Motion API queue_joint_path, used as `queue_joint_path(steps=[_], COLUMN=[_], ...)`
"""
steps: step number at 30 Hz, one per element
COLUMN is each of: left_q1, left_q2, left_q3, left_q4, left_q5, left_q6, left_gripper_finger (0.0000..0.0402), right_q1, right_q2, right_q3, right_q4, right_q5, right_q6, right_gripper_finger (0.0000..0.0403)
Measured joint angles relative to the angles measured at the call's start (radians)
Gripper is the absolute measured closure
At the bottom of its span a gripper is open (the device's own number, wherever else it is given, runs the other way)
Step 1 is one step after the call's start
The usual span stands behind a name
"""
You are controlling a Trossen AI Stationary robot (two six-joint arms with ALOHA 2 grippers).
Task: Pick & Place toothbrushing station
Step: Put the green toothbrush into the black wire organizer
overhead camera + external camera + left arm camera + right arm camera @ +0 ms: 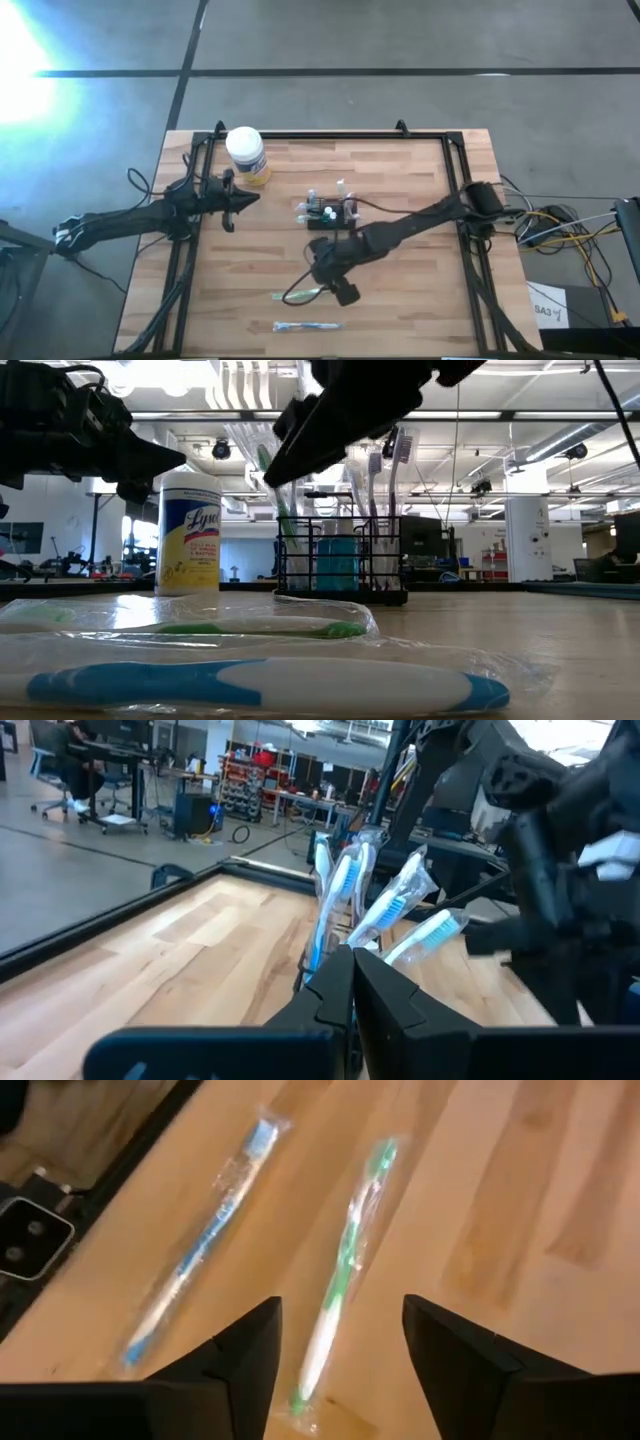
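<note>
The toothbrushing station, a small black wire-mesh caddy holding several wrapped toothbrushes, stands on its base near the table's middle. It also shows in the low view and the left wrist view. My left gripper is shut and empty, to the left of the caddy and pointing at it. My right gripper is open and empty. It hovers nearer the front edge than the caddy, above a wrapped green toothbrush that lies flat on the table.
A white-lidded jar with a yellow label stands at the far left. A wrapped blue toothbrush lies near the front edge, beside the green one. Black frame rails run along the table's sides and back.
</note>
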Motion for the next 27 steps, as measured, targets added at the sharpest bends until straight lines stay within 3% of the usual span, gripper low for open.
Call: queue_joint_path(steps=[11, 20, 27], left_q1=[0.000, 0.000, 0.000], left_q2=[0.001, 0.001, 0.001], left_q3=[0.000, 0.000, 0.000], left_q4=[-0.026, -0.027, -0.027], left_q5=[-0.009, -0.014, -0.016], left_q6=[-0.015, -0.022, -0.022], left_gripper_finger=[0.0387, 0.0391, 0.0388], right_q1=[0.003, 0.001, -0.005], right_q2=[0.191, 0.213, 0.226], right_q3=[0.090, 0.097, 0.094], right_q4=[-0.091, -0.090, -0.107], right_q5=[-0.077, -0.130, -0.129], right_q6=[-0.005, -0.010, -0.013], right_gripper_finger=[0.0210, 0.0216, 0.0254])
